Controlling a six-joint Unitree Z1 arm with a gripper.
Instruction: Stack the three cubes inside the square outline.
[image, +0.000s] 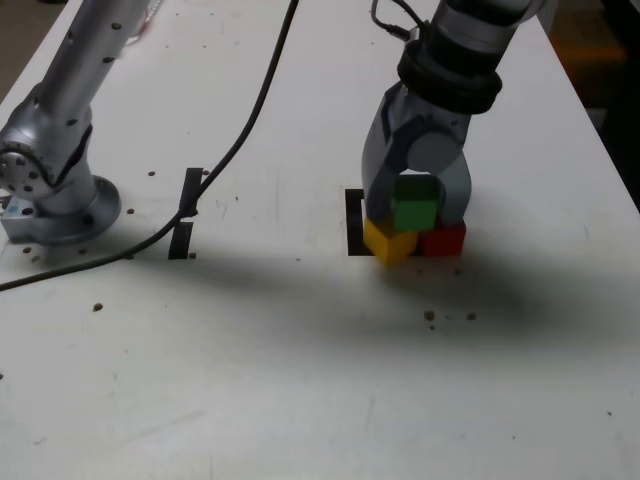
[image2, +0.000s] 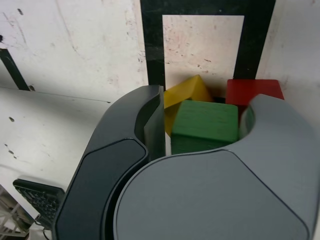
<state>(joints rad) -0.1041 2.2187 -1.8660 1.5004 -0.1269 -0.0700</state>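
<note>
I saw the exterior view soft and dim, a broad shadow lying across the worktop below the arm. The wrist view was brighter and sharper, the near jaws slightly blurred.

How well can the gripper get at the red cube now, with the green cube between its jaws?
Probably not yet. The gripper is closed on the green cube, which sits over the yellow cube and the red cube. The jaws are occupied, and the green one partly covers it from above.
</note>
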